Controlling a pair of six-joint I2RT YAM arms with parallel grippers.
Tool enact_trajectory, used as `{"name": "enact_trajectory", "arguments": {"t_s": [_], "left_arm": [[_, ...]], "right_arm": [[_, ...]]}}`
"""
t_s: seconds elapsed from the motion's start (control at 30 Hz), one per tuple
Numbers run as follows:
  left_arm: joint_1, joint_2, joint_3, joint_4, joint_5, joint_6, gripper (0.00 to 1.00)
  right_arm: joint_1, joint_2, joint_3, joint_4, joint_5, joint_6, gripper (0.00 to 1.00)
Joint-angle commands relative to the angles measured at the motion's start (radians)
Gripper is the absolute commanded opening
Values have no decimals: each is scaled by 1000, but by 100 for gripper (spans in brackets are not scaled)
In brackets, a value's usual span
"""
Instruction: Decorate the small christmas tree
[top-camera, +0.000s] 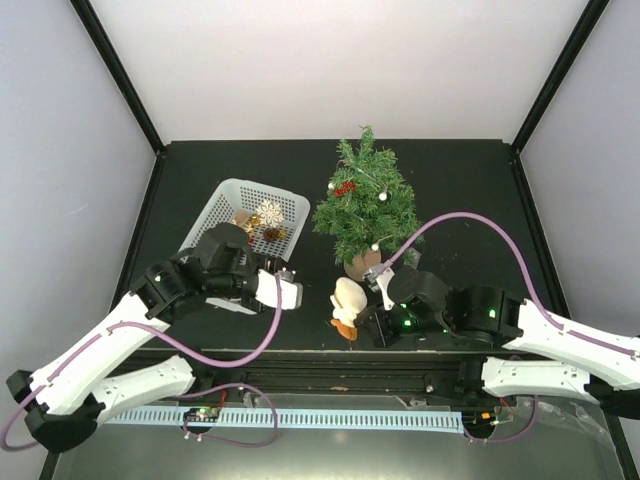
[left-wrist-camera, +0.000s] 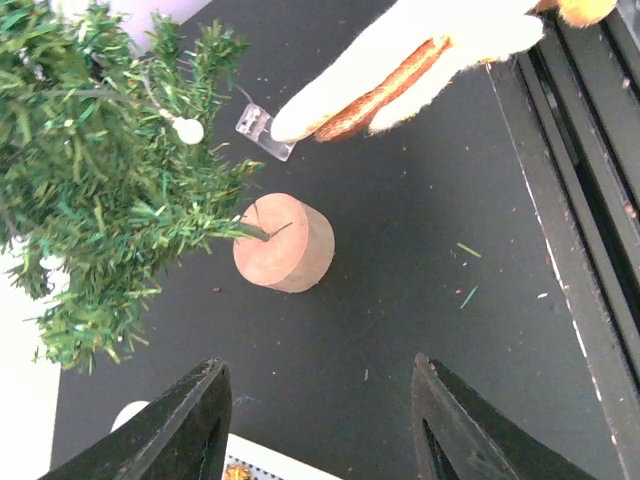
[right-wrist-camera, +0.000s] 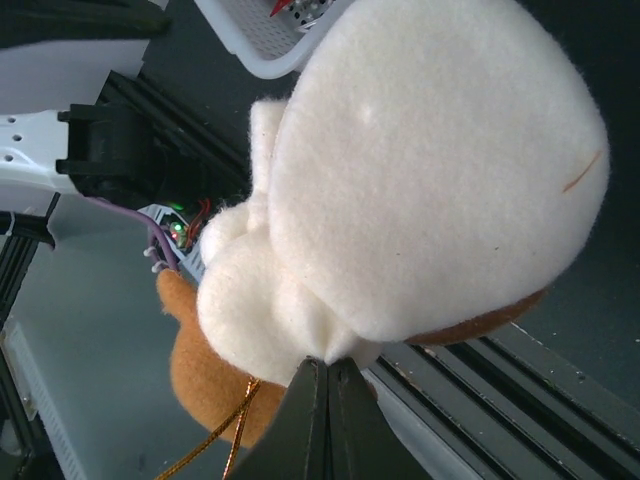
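The small christmas tree (top-camera: 364, 207) stands at the table's centre on its round tan wooden base (top-camera: 361, 263), with red berries and white baubles on it; tree (left-wrist-camera: 95, 190) and base (left-wrist-camera: 285, 243) also show in the left wrist view. My right gripper (right-wrist-camera: 328, 372) is shut on a cream and brown plush ornament (right-wrist-camera: 420, 190) with a gold loop, held in front of the tree (top-camera: 347, 305). The plush also shows in the left wrist view (left-wrist-camera: 400, 70). My left gripper (left-wrist-camera: 318, 395) is open and empty, just right of the white basket (top-camera: 228, 195).
The white basket holds a snowflake ornament (top-camera: 270, 213) and gold and brown ornaments (top-camera: 244, 220). A clear tag (left-wrist-camera: 264, 131) lies on the mat by the tree base. The black rails (left-wrist-camera: 590, 200) of the table's near edge run beside the plush.
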Motion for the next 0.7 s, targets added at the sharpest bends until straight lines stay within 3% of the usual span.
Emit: {"name": "enact_trajectory", "arguments": {"t_s": [0.0, 0.3, 0.67], "left_arm": [[-118, 29, 63, 57, -212, 31, 51], [-341, 119, 47, 155, -516, 103, 49], [-501, 195, -29, 257, -633, 131, 47]], "right_arm": [[17, 9, 33, -27, -6, 29, 1], [16, -6, 23, -31, 30, 55, 1], [16, -61, -37, 12, 19, 103, 1]]}}
